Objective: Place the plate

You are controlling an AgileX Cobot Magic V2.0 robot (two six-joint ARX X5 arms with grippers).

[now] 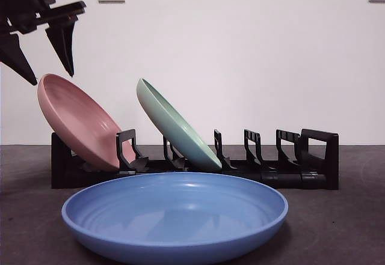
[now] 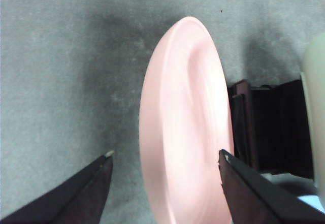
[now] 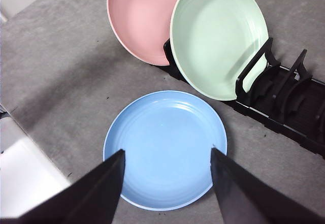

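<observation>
On the table [image 1: 337,229] in front of the black rack [image 1: 301,169], the blue plate [image 1: 174,217] lies flat and untouched, and the pink plate looks like the one you have yet to place. The pink plate [image 1: 78,121] and green plate [image 1: 177,127] lean in the rack's end slots, with several slots beyond them free. Your left claw [image 1: 45,51] hangs above the pink plate's rim, jaws spread wide and holding nothing. Your right claw [image 3: 165,158] hovers over the blue plate, about half open and empty. Watch the left claw: if it dips, a jaw tip could knock the pink plate out of its slot. With the pink plate, a shallow grip could let it slip and strike the green plate.
</observation>
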